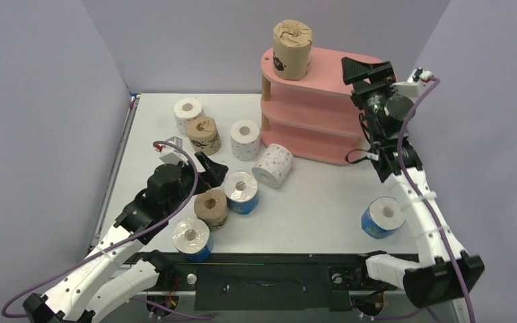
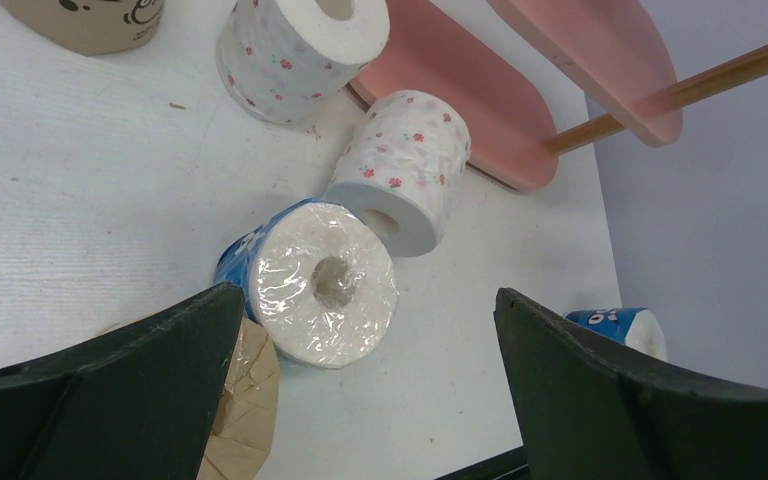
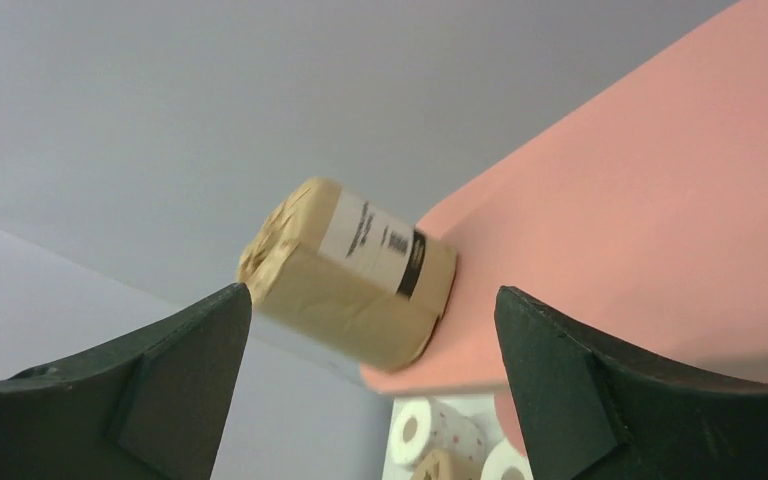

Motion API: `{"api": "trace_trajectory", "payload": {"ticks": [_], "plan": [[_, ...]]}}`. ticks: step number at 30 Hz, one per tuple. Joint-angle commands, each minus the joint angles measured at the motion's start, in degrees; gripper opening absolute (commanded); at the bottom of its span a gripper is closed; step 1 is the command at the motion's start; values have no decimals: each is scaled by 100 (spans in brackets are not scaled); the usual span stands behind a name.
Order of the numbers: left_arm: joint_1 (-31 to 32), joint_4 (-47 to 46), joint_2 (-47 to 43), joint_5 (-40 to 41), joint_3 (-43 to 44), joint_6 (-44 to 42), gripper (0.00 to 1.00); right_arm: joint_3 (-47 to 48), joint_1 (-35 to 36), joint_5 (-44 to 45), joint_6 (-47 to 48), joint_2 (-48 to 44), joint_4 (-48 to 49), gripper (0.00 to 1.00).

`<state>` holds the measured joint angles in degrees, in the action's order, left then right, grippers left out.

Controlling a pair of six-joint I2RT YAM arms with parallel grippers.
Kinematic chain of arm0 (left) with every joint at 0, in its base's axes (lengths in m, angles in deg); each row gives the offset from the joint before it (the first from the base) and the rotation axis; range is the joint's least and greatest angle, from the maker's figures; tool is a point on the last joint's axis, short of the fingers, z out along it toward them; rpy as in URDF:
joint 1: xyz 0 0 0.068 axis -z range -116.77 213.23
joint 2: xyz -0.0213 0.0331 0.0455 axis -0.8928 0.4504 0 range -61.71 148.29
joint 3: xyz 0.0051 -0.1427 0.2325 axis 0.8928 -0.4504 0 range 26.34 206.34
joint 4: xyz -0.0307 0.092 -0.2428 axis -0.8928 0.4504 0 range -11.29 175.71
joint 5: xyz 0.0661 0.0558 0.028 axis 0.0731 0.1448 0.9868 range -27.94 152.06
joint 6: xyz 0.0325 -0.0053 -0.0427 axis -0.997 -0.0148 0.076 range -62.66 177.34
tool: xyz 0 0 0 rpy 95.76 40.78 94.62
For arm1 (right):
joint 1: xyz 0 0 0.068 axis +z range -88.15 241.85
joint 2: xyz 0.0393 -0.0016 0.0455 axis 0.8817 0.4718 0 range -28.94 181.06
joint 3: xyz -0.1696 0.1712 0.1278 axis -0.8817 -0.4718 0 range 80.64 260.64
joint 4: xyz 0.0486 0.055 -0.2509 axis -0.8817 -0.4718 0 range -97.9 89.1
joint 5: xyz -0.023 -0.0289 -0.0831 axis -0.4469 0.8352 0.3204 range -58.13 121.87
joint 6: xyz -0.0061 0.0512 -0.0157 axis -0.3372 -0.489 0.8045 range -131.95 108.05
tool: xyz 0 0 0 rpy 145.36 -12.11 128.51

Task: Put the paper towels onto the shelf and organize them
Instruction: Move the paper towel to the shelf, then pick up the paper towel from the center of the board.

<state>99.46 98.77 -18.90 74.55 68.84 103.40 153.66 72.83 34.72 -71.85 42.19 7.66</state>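
Most of the job is left for you: across the table, eight rolls wait off the shelf. Only one brown roll stands on its top board, straight ahead of your right gripper, which is spread wide and empty. Your left gripper, equally wide and empty, hangs just above a blue roll, probably your next pick.

Left wrist view: we lose a brown roll to the top edge at 10 o'clock. A second brown roll at 7 o'clock sits mostly behind a finger of the left gripper. The blue roll at 4 o'clock is half covered. Top view: the right gripper blocks one end of the shelf at 2 o'clock. Right wrist view: we get bottom rolls cropped at 6 o'clock.
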Motion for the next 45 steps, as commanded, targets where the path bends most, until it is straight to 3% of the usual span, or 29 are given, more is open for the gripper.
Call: {"api": "trace_trajectory", "payload": {"ticks": [1,4,9,13,17,23,28,34,41,45], "plan": [[-26,115,-111,183,461,-236,96,-538,474,454,809,-1337,-591,88],[-48,239,-80,200,556,-308,96,-868,1008,689,1304,-1855,-1463,88],[-63,516,54,211,701,-433,96,-1234,2309,1901,1945,-2494,-2827,87],[-66,670,92,285,659,-500,96,-1683,3910,3189,1924,-2475,-3743,87],[-64,1063,228,455,719,-625,96,-1820,4951,4470,1522,-2062,-4396,88],[-65,1942,480,914,908,-596,96,-2640,5252,4750,1080,-2134,-4153,90],[-63,2697,866,1256,1081,-518,97,-3431,5250,4180,1392,-2841,-3342,90],[-91,3186,1273,1512,1234,-571,99,-3800,5239,3912,1527,-3233,-3169,89],[-336,3128,1505,1083,1079,-827,79,-4008,5236,3735,1498,-3408,-3134,86],[-569,2847,1444,582,804,-871,75,-4064,5239,3691,1512,-3486,-3109,85]]}}
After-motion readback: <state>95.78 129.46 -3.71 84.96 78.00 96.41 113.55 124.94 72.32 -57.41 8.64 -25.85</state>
